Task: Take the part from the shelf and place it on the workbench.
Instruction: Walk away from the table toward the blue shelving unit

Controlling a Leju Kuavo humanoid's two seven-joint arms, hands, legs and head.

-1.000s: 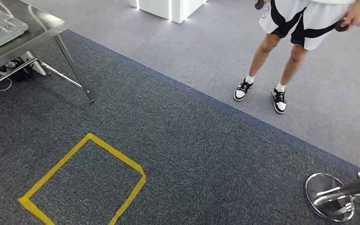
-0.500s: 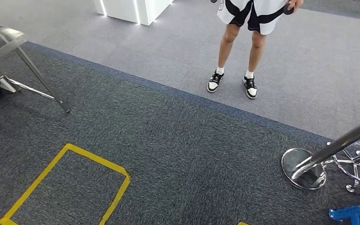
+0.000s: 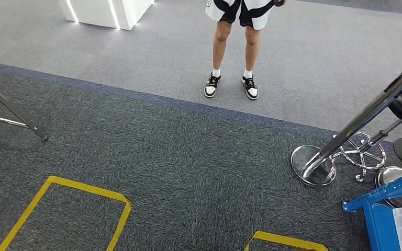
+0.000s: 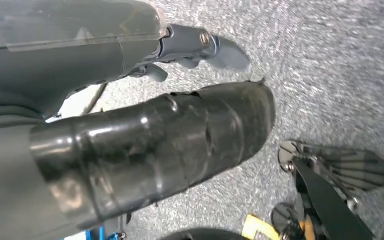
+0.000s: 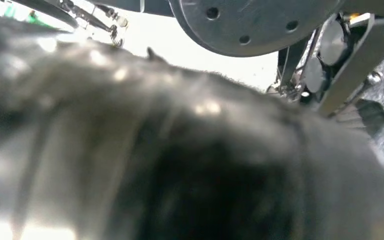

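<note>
Now | part [image 4: 180, 145]: black, glossy, rounded | beside left hand [image 4: 130, 50]

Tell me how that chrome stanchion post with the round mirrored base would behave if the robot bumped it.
The chrome stanchion post with the round mirrored base would probably rock rather than slide: its wide disc sits flat on grippy dark grey carpet. A knock near its black cap could tip it, since the pole stands tall. Polished metal likely makes it slippery.
</note>
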